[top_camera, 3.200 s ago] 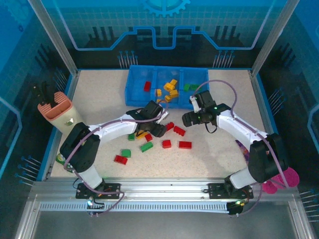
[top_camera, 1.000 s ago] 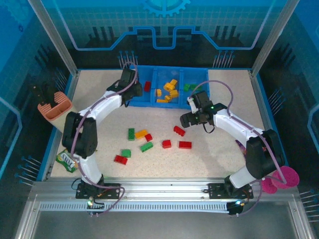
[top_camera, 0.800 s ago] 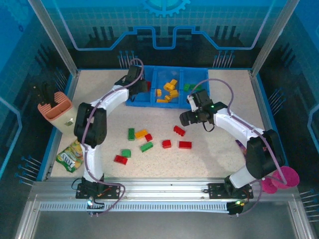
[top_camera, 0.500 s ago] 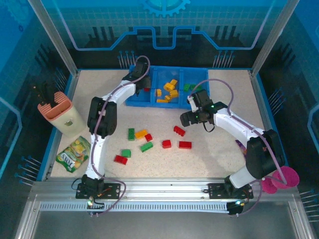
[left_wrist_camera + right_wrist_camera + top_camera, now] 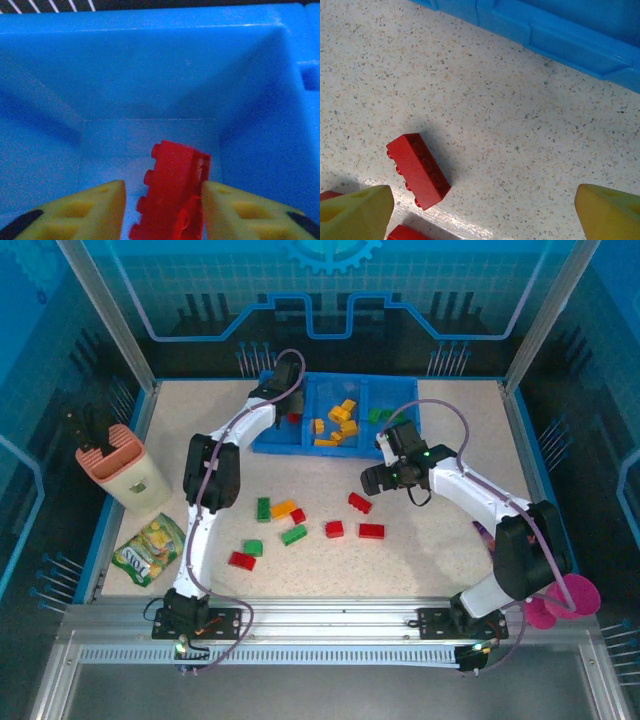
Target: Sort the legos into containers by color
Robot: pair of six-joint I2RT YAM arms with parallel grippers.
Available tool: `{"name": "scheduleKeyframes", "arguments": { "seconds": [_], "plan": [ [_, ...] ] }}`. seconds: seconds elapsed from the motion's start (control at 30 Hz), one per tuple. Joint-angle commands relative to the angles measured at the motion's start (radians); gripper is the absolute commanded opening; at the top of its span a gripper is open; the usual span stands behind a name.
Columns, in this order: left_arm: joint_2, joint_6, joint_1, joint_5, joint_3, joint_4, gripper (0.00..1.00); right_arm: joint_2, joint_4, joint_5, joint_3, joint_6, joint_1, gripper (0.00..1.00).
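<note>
Red brick (image 5: 175, 210): tilted on the floor of the blue tray's (image 5: 335, 446) left-hand compartment, low centre of the left wrist view.
Left gripper (image 5: 162, 184): jaws parted either side of it, with a sliver of blue on the left. It looks let go!
Right gripper (image 5: 485, 200): spread wide and empty, hovering above a loose red brick (image 5: 417, 170) on the table (image 5: 520, 125).
Risk: the red brick seems to lean on the right finger, so a lift could drag it out.

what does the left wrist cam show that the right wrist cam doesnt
Left wrist: the inside of a blue tray compartment, with a red lego between the parted fingers of the left end effector.
Right wrist: the speckled table, a loose red lego lying on it ahead of the wide-open right end effector, and the tray's wall seen from outside.
Both: blue tray plastic, a red brick, and yellow fingertips at the bottom corners.
</note>
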Motion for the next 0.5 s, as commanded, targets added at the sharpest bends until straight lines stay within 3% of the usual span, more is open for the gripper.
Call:
{"name": "scheduleKeyframes", "arguments": {
  "seconds": [0.0,0.2,0.47],
  "plan": [
    [-0.053,0.014,0.012,-0.026,-0.046,0.011,0.51,0.003,-0.006,-0.013,0.014,0.009,-0.003,0.95],
    [-0.147,0.017,0.012,-0.025,-0.148,0.045,0.43,-0.01,0.003,-0.012,-0.002,0.013,-0.002,0.95],
    [-0.422,-0.071,0.002,0.065,-0.453,0.071,0.37,-0.034,0.028,-0.02,-0.041,0.023,-0.002,0.95]
  ]
}}
